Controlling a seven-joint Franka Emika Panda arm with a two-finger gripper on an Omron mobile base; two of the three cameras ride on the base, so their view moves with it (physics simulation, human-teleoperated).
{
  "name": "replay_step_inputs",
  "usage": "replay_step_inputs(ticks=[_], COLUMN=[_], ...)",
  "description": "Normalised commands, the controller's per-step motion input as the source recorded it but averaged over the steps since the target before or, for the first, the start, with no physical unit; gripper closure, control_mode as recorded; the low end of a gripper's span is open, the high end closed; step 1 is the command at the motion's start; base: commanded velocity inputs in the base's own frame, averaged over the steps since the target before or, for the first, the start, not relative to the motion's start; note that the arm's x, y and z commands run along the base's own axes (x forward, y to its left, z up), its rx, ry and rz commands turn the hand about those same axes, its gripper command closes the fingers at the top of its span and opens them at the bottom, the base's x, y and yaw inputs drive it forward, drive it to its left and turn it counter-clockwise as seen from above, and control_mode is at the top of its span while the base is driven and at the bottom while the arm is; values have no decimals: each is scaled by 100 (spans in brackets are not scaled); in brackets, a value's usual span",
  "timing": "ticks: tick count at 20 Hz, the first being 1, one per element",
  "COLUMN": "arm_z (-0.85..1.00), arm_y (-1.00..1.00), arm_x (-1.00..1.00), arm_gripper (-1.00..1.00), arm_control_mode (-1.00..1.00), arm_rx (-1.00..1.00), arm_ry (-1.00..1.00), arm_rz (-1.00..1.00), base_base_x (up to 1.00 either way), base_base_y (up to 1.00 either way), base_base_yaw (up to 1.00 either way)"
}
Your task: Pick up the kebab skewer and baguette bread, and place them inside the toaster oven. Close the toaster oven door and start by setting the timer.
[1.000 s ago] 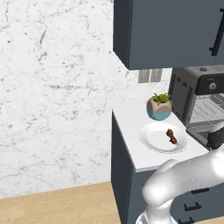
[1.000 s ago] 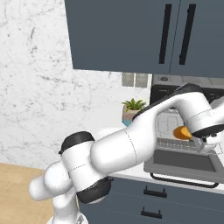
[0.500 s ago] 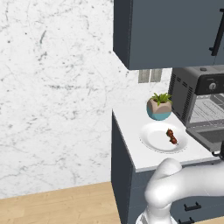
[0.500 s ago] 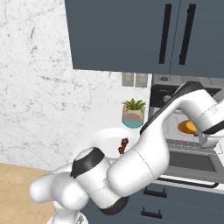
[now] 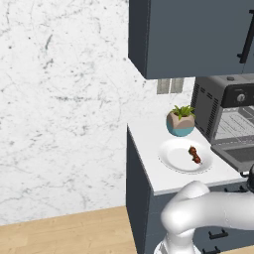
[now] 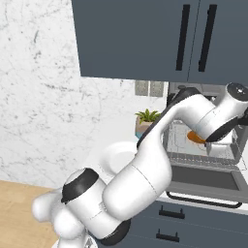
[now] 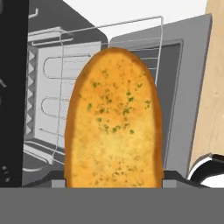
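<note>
Gripper point(image 7: 114, 183) clamped on baguette point(image 7: 114, 122), fingers point(image 7: 59, 183) against both its sides, held in front of open toaster oven point(image 6: 203, 145) over the wire rack point(image 7: 78, 87). Door point(image 6: 206, 178) down flat. Skewer point(image 5: 194, 155) on white plate point(image 5: 173, 158), next to potted plant point(image 5: 180, 120).

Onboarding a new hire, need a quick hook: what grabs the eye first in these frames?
The golden baguette bread dominates the hand view, gripped between the gripper fingers in front of the toaster oven with its door folded down. Next is the big white arm sweeping across the right base view to the oven mouth. The kebab skewer lies alone on the white plate beside a potted plant.
</note>
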Motion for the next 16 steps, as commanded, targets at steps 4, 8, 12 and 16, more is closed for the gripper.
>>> replay_step_inputs(ticks=[4,8,12,16], arm_z=[-15,-1,1,0], arm_y=[0,0,-10,-18], arm_x=[1,8,8,10], arm_gripper=[100,100,100,100], arm_control_mode=[-100,-100,-100,-100], arm_rx=[0,0,0,0], arm_ry=[-7,-4,0,0], arm_rz=[-11,-5,0,0], base_base_x=[0,0,0,0], base_base_y=[0,0,0,0], base_base_yaw=[0,0,0,0])
